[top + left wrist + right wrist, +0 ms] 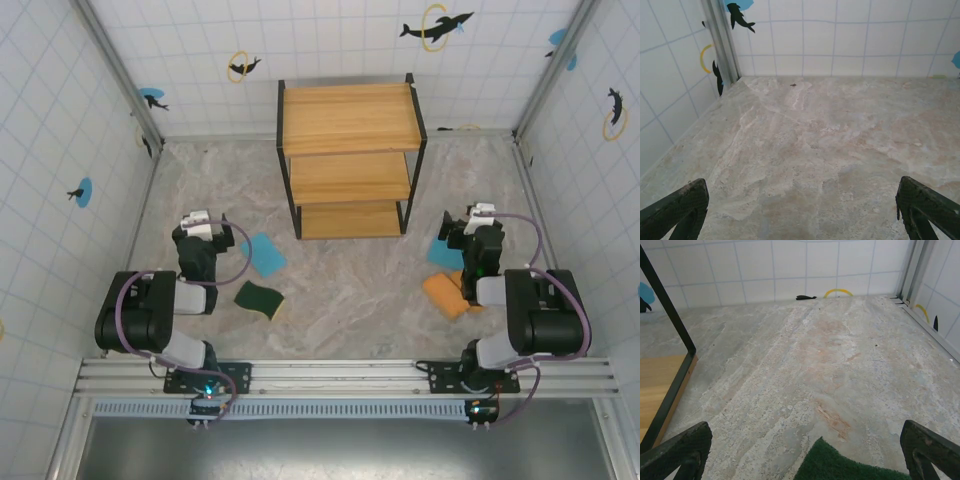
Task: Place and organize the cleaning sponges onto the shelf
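Note:
The stepped wooden shelf in its black frame stands at the back centre, its boards bare. On the floor left of it lie a light blue sponge and a dark green sponge. My left gripper is just left of the blue one; in the left wrist view the left gripper is open over bare floor. A second blue sponge and an orange sponge lie beside my right arm. My right gripper is open, with a green sponge just below its jaws.
Tiled walls with dolphin stickers close in the marbled floor on three sides. The shelf's black frame and lowest board sit at the left of the right wrist view. A metal corner post rises ahead of the left gripper.

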Controlling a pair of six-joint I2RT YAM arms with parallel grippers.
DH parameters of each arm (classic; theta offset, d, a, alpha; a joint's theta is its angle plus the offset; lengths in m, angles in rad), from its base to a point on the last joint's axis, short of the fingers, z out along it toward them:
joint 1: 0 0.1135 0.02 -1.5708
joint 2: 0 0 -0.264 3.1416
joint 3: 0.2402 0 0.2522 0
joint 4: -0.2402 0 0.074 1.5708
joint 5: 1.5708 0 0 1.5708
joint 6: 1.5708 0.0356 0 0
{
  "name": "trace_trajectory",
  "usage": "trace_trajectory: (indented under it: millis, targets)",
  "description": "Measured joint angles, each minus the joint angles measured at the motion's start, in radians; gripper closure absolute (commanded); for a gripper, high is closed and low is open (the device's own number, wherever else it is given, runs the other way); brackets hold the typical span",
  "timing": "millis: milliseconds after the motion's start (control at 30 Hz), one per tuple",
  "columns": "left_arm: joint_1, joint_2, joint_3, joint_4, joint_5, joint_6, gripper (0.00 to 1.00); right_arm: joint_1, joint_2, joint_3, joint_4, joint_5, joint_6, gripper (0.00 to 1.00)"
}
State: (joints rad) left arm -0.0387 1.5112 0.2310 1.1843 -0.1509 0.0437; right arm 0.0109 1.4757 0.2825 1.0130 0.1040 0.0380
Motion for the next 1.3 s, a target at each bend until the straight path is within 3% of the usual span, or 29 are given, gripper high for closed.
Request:
trace_trajectory:
  millis: [1000,1300]
  targets:
    - [0.0,0.0,0.0,-0.001,0.0,0.0,0.02,0.0,-0.003,0.001,-0.01,-0.004,0.0,0.01]
    - [0.0,-0.171,0.167,-0.308,0.0,-0.019,0.02,0.0,-0.218,0.009,-0.198,-0.017,-0.003,0.01]
